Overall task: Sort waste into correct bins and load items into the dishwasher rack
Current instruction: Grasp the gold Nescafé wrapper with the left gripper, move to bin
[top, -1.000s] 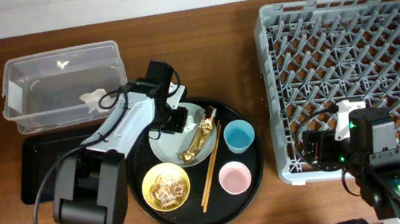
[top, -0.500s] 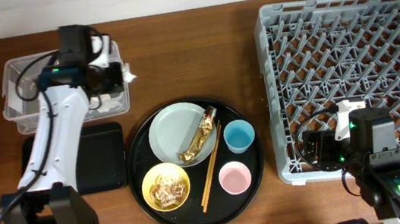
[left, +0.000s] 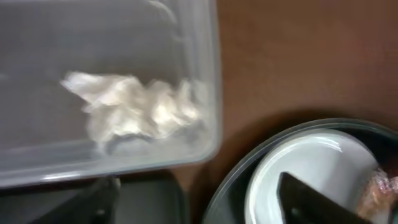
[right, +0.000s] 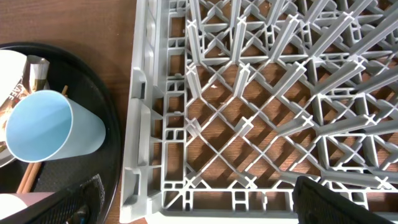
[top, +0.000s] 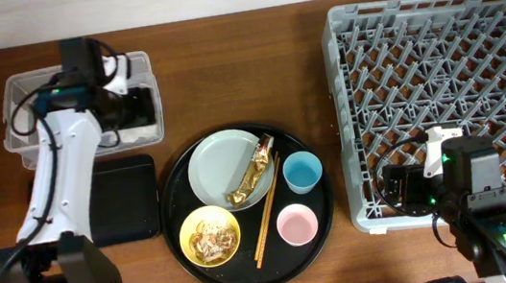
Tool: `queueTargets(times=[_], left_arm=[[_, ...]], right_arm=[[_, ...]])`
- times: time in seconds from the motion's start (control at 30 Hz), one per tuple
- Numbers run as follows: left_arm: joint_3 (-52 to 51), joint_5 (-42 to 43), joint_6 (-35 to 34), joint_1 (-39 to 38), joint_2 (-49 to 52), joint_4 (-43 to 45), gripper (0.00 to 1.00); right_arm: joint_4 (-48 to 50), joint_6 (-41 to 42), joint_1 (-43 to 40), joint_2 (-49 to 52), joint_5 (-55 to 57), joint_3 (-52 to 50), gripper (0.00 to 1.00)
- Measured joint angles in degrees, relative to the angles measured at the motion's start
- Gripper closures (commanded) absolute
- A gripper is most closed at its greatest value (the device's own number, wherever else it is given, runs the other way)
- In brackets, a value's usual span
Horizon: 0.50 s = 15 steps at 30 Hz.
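Note:
My left gripper (top: 137,105) hangs open over the right end of the clear tub (top: 26,102), and nothing sits between its fingers (left: 102,199). A crumpled white tissue (left: 137,109) lies inside the tub. On the pale plate (top: 217,165) rests the gold wrapper (top: 252,171). The yellow bowl (top: 211,237) holds brownish scraps. Beside them are the blue cup (top: 302,171), the pink cup (top: 296,224) and the chopsticks (top: 267,212). My right gripper (right: 214,202) stands open and empty above the front left corner of the grey rack (top: 450,88).
The dishes sit on a round black tray (top: 174,204). A shallow black rectangular tray (top: 125,201) lies below the tub, partly under my left arm. Bare wood table runs between the round tray and the rack.
My left arm swung from the plate up and left to the tub with a white tissue. Its jaws then opened and the tissue now lies in the tub. The right arm stayed still.

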Motion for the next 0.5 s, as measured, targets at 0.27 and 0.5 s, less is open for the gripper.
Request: queueTargets(times=[0.27, 0.5], left_arm=[[0.0, 6.3, -0.7, -10.7, -1.5, -3.4, 0.01], [-2.7, 7.3, -0.7, -18.2, -1.5, -3.2, 0.01]], right_arm=[[0.0, 0.0, 0.0, 0.0, 0.0, 0.0, 0.01], [0.0, 0.0, 0.0, 0.0, 0.0, 0.0, 0.02]])
